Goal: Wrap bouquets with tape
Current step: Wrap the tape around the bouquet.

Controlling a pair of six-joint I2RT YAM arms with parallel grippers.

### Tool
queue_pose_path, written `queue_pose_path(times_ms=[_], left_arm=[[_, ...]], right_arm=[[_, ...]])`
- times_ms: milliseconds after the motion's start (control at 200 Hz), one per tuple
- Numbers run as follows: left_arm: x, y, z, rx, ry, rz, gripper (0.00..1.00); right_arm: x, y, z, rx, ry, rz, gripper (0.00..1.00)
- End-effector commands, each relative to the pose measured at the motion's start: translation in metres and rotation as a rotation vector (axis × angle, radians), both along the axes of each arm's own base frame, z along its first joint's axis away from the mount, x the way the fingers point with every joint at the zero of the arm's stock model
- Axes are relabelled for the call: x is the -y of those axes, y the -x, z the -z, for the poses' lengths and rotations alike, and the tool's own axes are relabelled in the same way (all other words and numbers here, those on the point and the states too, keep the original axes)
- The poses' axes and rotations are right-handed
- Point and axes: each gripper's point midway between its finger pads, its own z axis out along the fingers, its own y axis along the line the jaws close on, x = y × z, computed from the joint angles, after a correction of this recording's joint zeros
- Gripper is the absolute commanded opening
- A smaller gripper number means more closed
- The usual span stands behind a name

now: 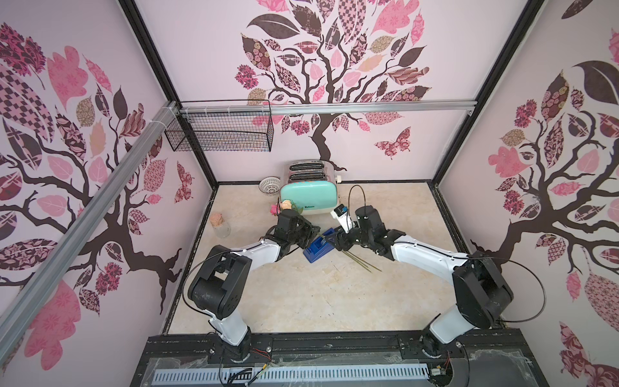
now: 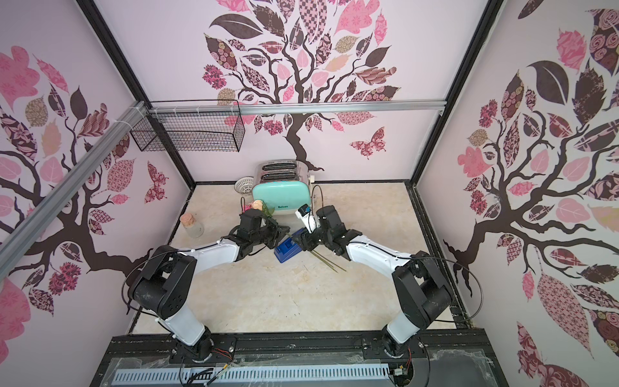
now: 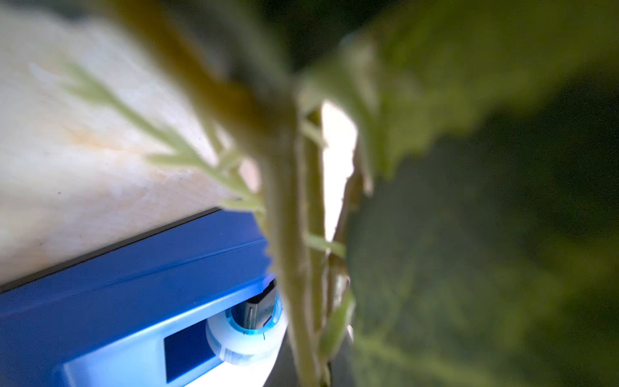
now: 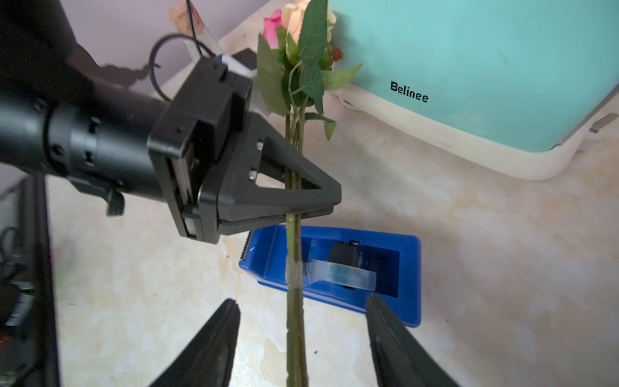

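Three pale pink walls (image 1: 207, 50) close in the scene in both top views, each printed with a dark brown tree (image 1: 323, 140) bearing pink and patterned leaves. Black posts (image 1: 149, 50) mark the two back corners, a silver rail (image 1: 335, 108) crosses the back wall at mid-height, and a black wire basket (image 1: 221, 130) hangs from it, left of the frame's centre. The surface (image 1: 318, 295) in the lower middle is beige with a marbled look, lit softly and evenly.
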Motion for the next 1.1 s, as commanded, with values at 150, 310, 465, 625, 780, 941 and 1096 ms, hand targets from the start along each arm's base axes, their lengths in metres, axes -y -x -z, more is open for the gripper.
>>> queue_pose_path(times_ms=[150,310,465,625,780,941,1096], left_arm=[[0.005,-0.007,-0.014,0.079,-0.005,0.022,0.00],[0.005,-0.009,-0.015,0.079,-0.010,0.022,0.00],[0.006,-0.009,-0.014,0.077,-0.008,0.025,0.00],[0.006,-0.010,-0.016,0.081,-0.005,0.026,0.00],[0.005,-0.007,-0.015,0.063,-0.008,0.027,0.00],[0.000,0.000,-0.015,0.027,-0.001,0.029,0.29],[-0.008,0.009,-0.010,-0.023,-0.018,0.021,0.35]], right_arm=[[-0.017,0.019,0.019,-0.447,-0.195,-0.127,0.59],[-0.018,0.020,0.031,-0.527,-0.207,-0.150,0.48],[-0.014,0.016,0.036,-0.491,-0.160,-0.133,0.29],[-0.010,0.012,0.041,-0.456,-0.096,-0.124,0.02],[-0.009,0.008,0.041,-0.307,0.032,-0.109,0.00],[-0.011,0.003,0.039,-0.101,0.189,-0.075,0.00],[-0.009,-0.007,0.026,0.079,0.268,-0.022,0.00]])
